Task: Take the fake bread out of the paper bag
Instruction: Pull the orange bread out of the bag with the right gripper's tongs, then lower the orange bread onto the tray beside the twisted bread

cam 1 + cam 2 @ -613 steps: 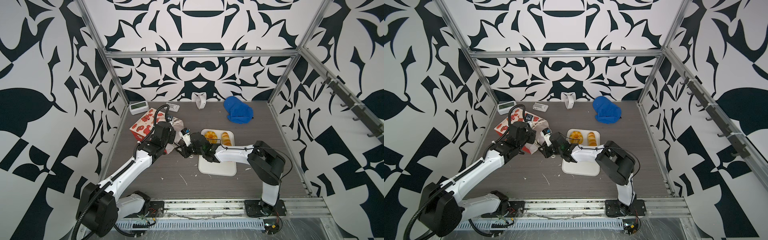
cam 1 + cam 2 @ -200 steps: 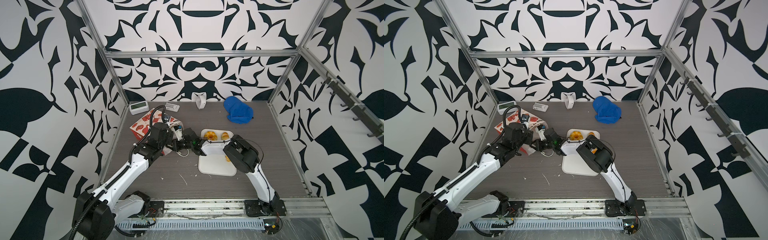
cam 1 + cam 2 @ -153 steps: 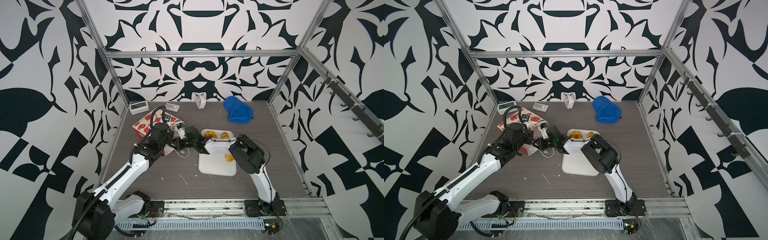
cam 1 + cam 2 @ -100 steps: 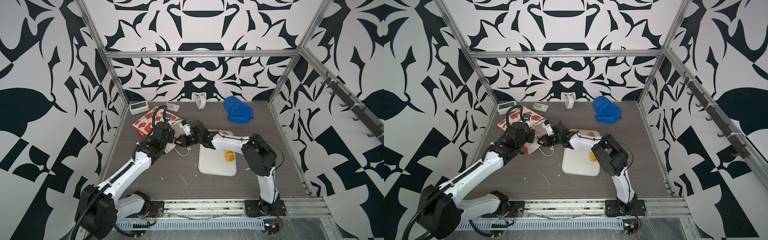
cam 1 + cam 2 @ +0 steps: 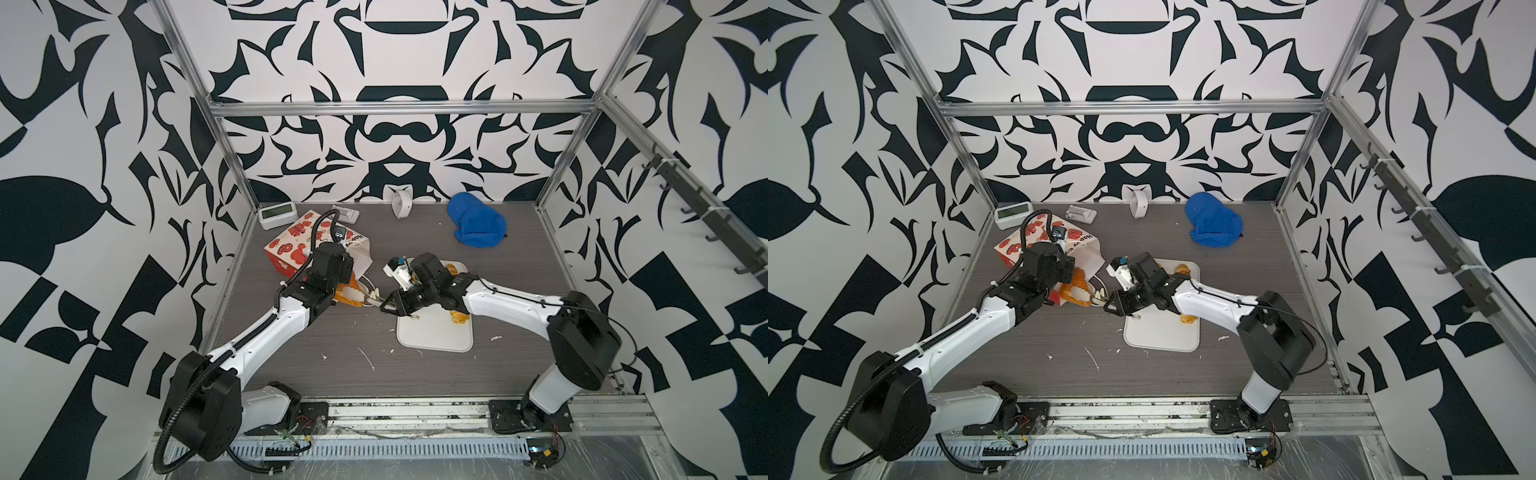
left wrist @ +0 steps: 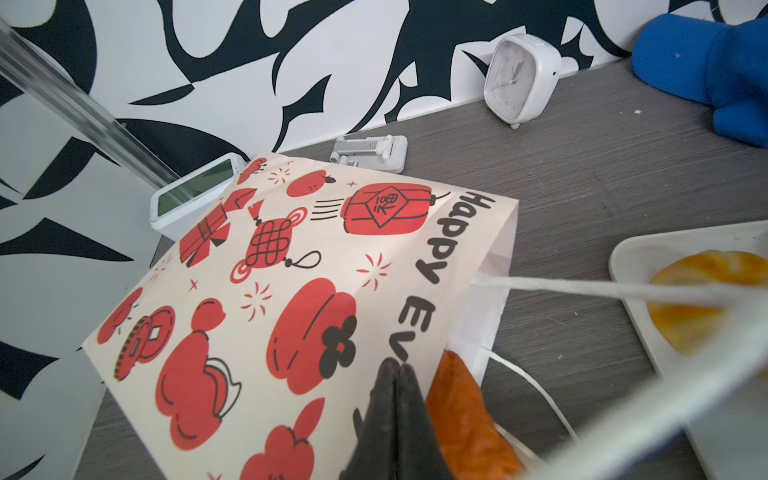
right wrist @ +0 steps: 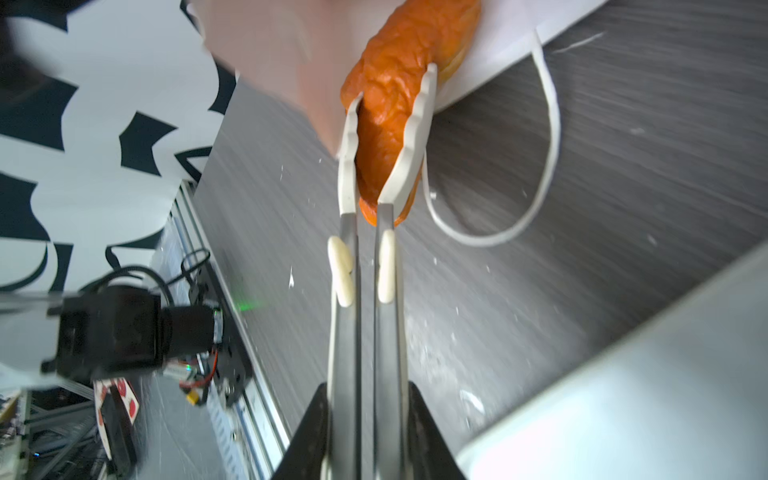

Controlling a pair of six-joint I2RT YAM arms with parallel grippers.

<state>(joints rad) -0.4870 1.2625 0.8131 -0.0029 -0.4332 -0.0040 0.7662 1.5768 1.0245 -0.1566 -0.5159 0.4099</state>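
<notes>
In a top view, left of centre, the paper bag [image 5: 291,249] lies tipped over, with some fake bread [image 5: 459,319] already on the central white tray [image 5: 432,336]. The left wrist view shows the left gripper [image 6: 395,382] pinched on the bag's edge, printed "Happy Ev". In the right wrist view, the right gripper [image 7: 361,432] squeezes tongs [image 7: 365,266] clamped on a long pastry [image 7: 390,104], only partly out.

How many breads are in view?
3. Long bread in the tongs at the bag mouth; second bread at the tray's far edge; third bread by its right edge. Others may hide inside the bag or under the right arm.
</notes>
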